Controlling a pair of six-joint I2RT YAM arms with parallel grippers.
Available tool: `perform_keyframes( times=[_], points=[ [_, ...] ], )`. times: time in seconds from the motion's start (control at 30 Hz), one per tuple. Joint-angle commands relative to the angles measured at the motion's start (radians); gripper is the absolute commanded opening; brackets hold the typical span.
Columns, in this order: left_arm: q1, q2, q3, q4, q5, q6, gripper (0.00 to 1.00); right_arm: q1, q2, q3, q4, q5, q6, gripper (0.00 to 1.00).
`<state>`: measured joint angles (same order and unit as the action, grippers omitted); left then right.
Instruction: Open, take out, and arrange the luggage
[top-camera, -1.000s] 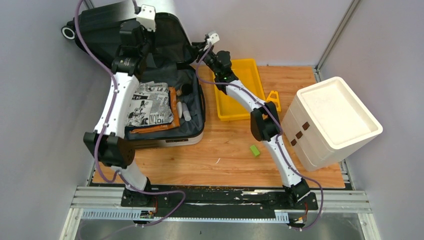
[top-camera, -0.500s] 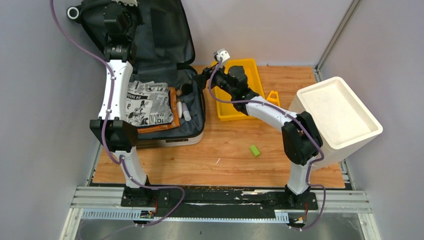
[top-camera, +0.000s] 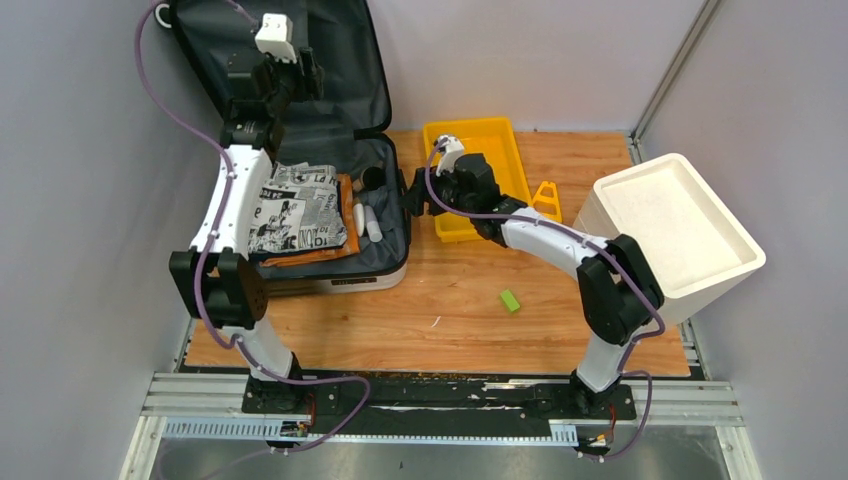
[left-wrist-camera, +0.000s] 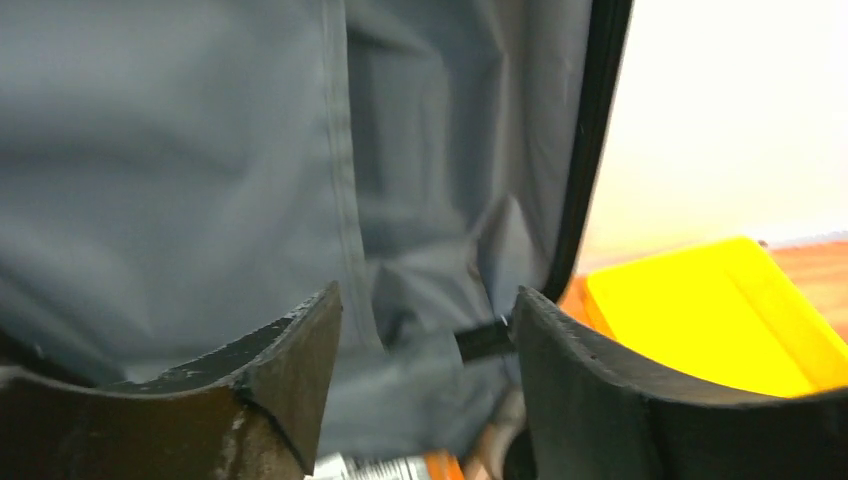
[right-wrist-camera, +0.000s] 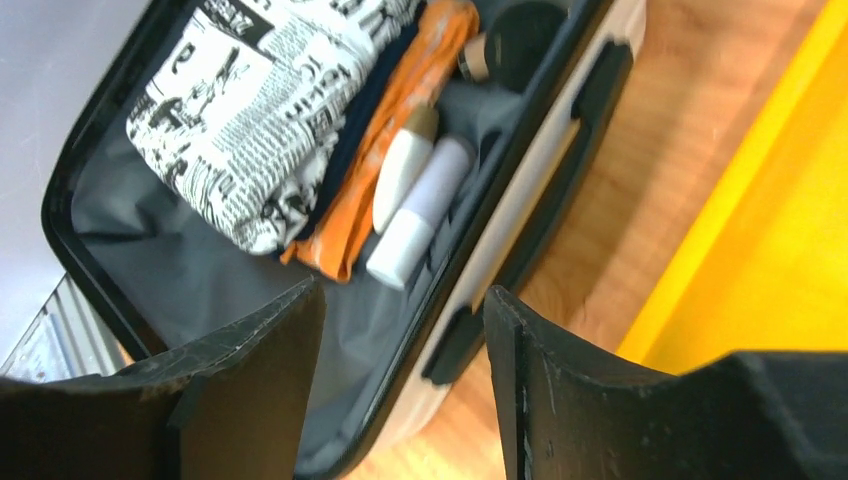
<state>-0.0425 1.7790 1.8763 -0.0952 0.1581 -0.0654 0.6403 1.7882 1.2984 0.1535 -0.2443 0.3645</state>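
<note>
The luggage (top-camera: 330, 270) lies open at the table's left, its lid (top-camera: 340, 70) standing upright against the back wall with the dark grey lining (left-wrist-camera: 200, 150) facing out. In the lower half lie a newspaper-print cloth (top-camera: 295, 210) (right-wrist-camera: 260, 110), an orange item (right-wrist-camera: 400, 130) and two white bottles (top-camera: 368, 222) (right-wrist-camera: 415, 200). My left gripper (top-camera: 305, 75) (left-wrist-camera: 425, 300) hangs open in front of the lid lining, holding nothing. My right gripper (top-camera: 408, 192) (right-wrist-camera: 400, 295) is open just above the luggage's right rim, empty.
A yellow tray (top-camera: 480, 180) (right-wrist-camera: 780, 250) sits right of the luggage, with a small orange stand (top-camera: 546, 197) beside it. A white drawer unit (top-camera: 670, 235) fills the right side. A small green block (top-camera: 511, 300) lies on the wooden table.
The lid has swung up from half raised to upright. Both grippers have opened and let go of it; the right one dropped to the luggage's right rim.
</note>
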Motion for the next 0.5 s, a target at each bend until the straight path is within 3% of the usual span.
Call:
perform_keyframes(
  times=[0.0,0.27,0.47],
  points=[
    [-0.034,-0.239,-0.139,-0.067,-0.017,-0.014,0.77,0.011,-0.113,-0.067,-0.071,0.029,0.079,0.60],
    [-0.131,-0.526,-0.451,-0.342,-0.105,-0.070,0.98,0.015,-0.249,-0.099,-0.289,0.228,0.123,0.57],
    [-0.134,-0.705,-0.677,-0.426,-0.185,-0.150,1.00,0.015,-0.363,-0.157,-0.406,0.324,0.152,0.58]
  ],
)
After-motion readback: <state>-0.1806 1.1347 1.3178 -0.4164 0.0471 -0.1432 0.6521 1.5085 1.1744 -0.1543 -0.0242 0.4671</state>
